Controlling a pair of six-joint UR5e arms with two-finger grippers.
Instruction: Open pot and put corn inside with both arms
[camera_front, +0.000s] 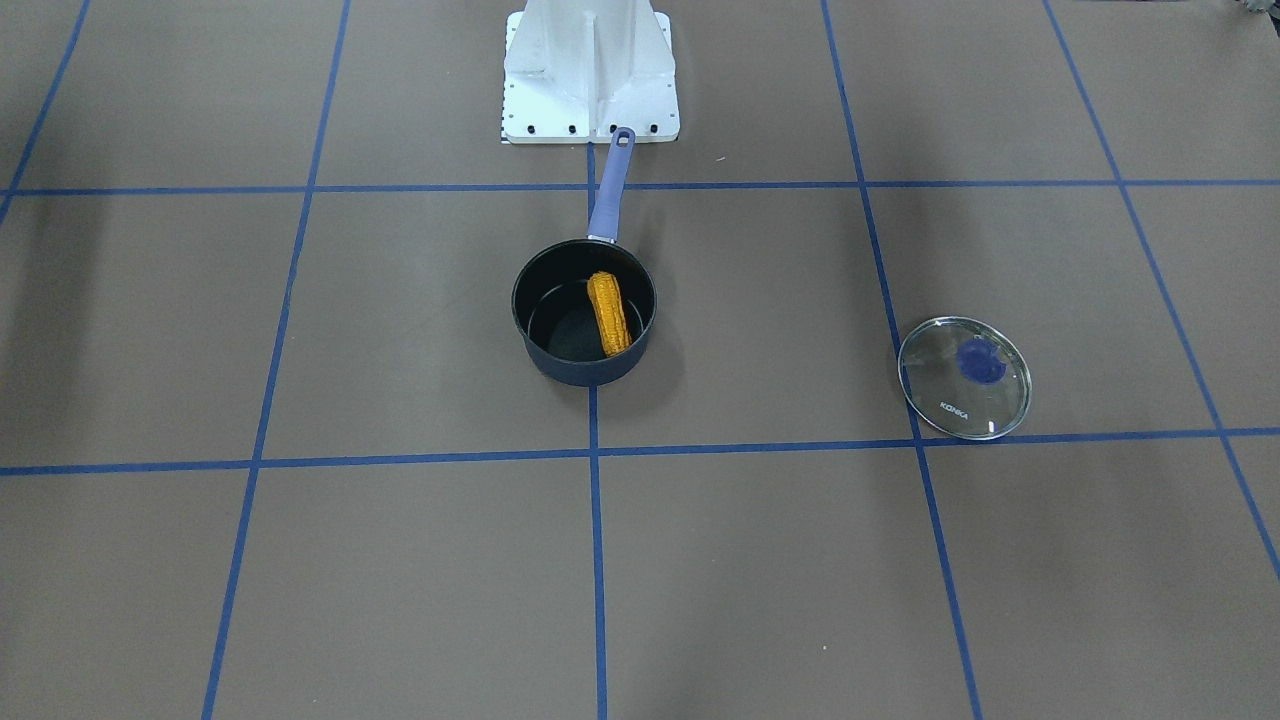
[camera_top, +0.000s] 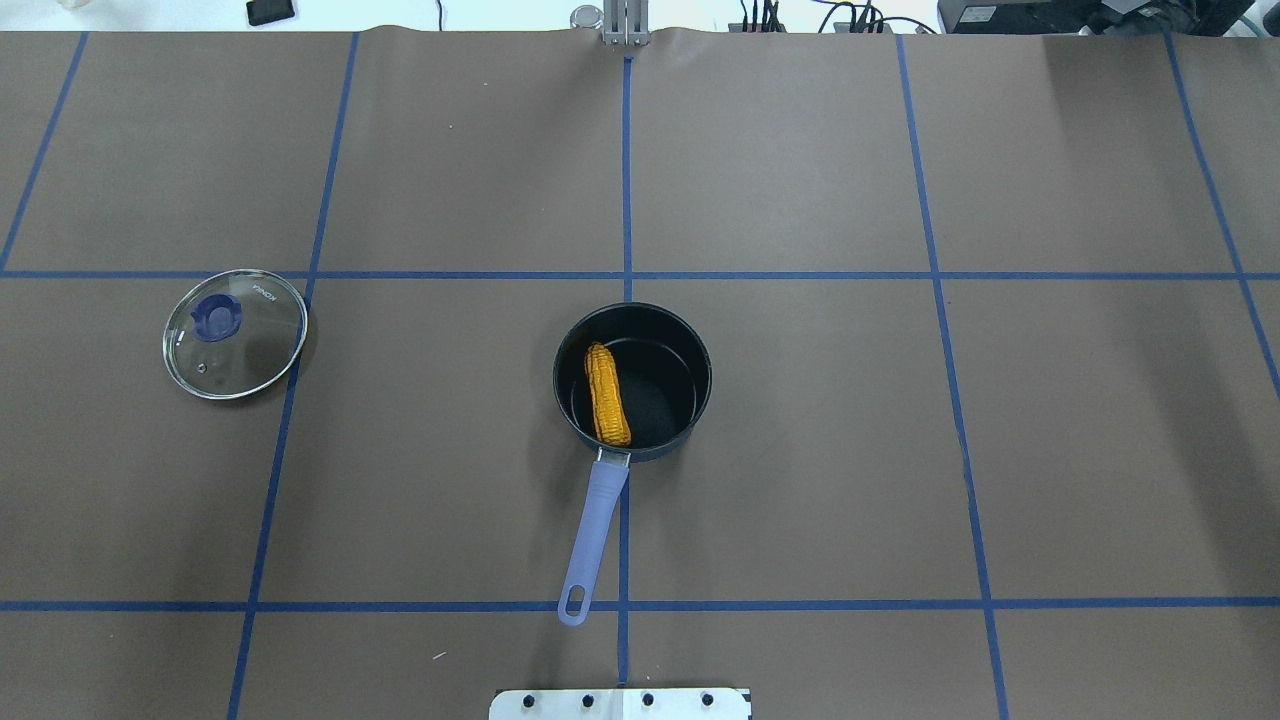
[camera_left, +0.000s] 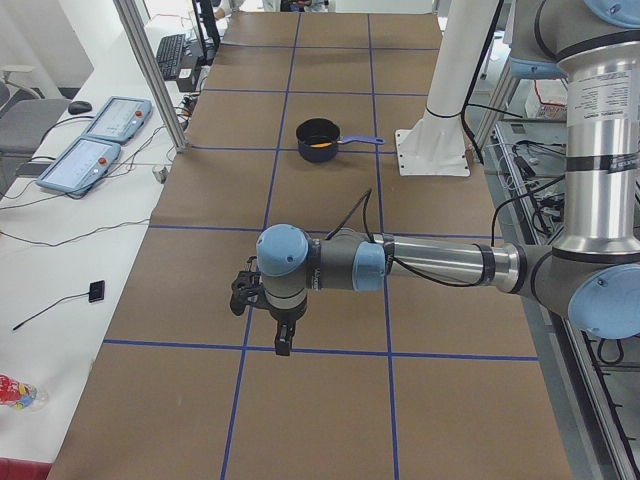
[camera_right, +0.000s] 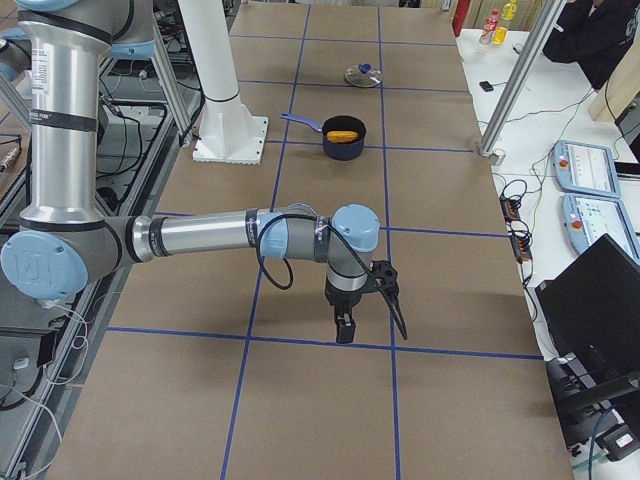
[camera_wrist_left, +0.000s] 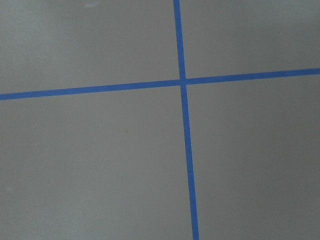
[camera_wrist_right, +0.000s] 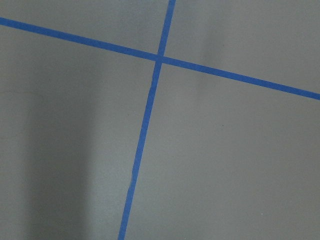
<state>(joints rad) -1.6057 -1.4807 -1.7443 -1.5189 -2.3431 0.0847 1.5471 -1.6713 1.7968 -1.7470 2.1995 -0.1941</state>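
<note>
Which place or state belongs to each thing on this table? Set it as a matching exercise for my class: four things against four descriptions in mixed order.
Things
1. corn
2. pot
3. glass lid
4. pot handle

Descriptions
A. lies apart from the pot, on the robot's left
B. points toward the robot's side
C. lies inside the pot
D. uncovered, black inside

Pairs: 1-C, 2-D, 3-A, 4-B

Corn (camera_top: 606, 394) in pot (camera_top: 705, 372) — lid (camera_top: 235, 333) apart
</note>
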